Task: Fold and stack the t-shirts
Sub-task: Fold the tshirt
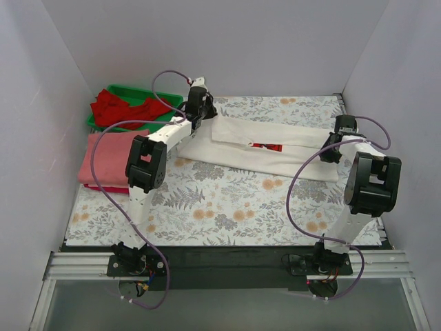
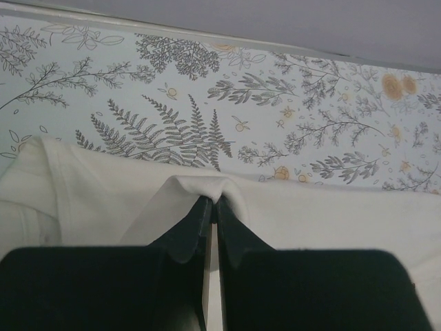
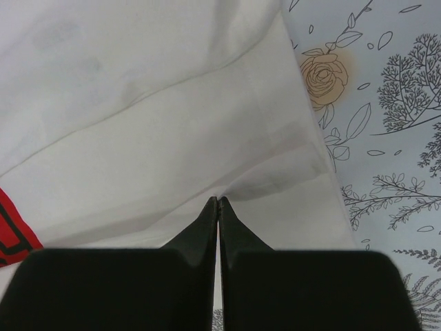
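Observation:
A cream-white t-shirt (image 1: 275,152) with a red-and-black print (image 1: 267,146) lies partly folded across the middle of the floral table. My left gripper (image 1: 200,105) is shut on a pinch of its cloth at the far left end (image 2: 207,187). My right gripper (image 1: 337,143) is shut on a fold of the same shirt near its right edge (image 3: 227,138). A folded salmon-pink t-shirt (image 1: 107,157) lies on a crimson one (image 1: 103,187) at the left. Bright red t-shirts (image 1: 127,107) lie heaped in the tray.
A green plastic tray (image 1: 165,93) stands at the back left corner. White walls close in the table on three sides. The floral cloth (image 1: 227,207) covers the table in front of the shirt.

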### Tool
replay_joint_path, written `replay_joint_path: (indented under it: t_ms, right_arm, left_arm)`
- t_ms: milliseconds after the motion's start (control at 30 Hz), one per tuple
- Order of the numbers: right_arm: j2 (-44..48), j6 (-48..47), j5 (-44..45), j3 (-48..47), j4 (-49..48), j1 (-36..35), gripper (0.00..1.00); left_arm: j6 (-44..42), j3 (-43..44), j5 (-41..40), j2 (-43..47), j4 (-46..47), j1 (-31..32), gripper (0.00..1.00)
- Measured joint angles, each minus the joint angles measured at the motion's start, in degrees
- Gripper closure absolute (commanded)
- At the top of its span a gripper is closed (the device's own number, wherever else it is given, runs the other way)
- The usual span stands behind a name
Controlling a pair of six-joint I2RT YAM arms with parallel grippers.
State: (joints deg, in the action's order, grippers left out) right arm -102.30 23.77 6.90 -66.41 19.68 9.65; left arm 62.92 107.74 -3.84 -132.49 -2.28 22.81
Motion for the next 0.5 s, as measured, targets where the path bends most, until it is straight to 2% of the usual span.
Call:
replay_joint_path:
  t_ms: [100,133,167,233,267,333,367,467,500]
  right_arm:
    - [-1.2,0.0,0.0,-1.1,0.2,0.2,0.98]
    - [-1.7,0.0,-0.1,-1.6,0.2,0.2,0.93]
    - [-2.1,0.1,-0.2,-2.1,0.3,0.3,0.77]
    - [-2.9,0.3,-0.2,-3.1,0.2,0.4,0.59]
    - [-3.3,0.1,-0.2,-3.5,0.2,0.6,0.5]
    - [-3.8,-0.4,-0.1,-4.4,0.5,0.8,0.44]
    - [-4.0,-0.6,0.0,-5.0,0.9,0.9,0.41]
    - [-3.9,-1.0,0.5,-7.1,1.6,0.9,0.26]
    - [-3.8,-1.3,0.6,-7.5,1.6,1.0,0.18]
  left_arm:
    - [0.0,0.0,0.0,-1.4,0.8,-0.2,1.0]
    - [0.0,0.0,0.0,-1.8,1.0,-0.3,0.99]
    - [0.0,0.0,0.0,-2.1,1.4,-0.4,0.94]
    - [-0.1,0.0,0.1,-2.3,1.5,-0.6,0.77]
    - [-0.2,0.0,0.2,-2.3,1.7,-0.7,0.61]
    - [-0.5,0.0,0.4,-2.3,2.6,-0.8,0.48]
    - [-0.6,0.0,0.6,-2.3,3.0,-0.9,0.37]
    - [-0.8,0.0,0.7,-2.3,3.3,-1.0,0.25]
    - [-0.8,0.0,0.7,-2.2,3.2,-1.0,0.25]
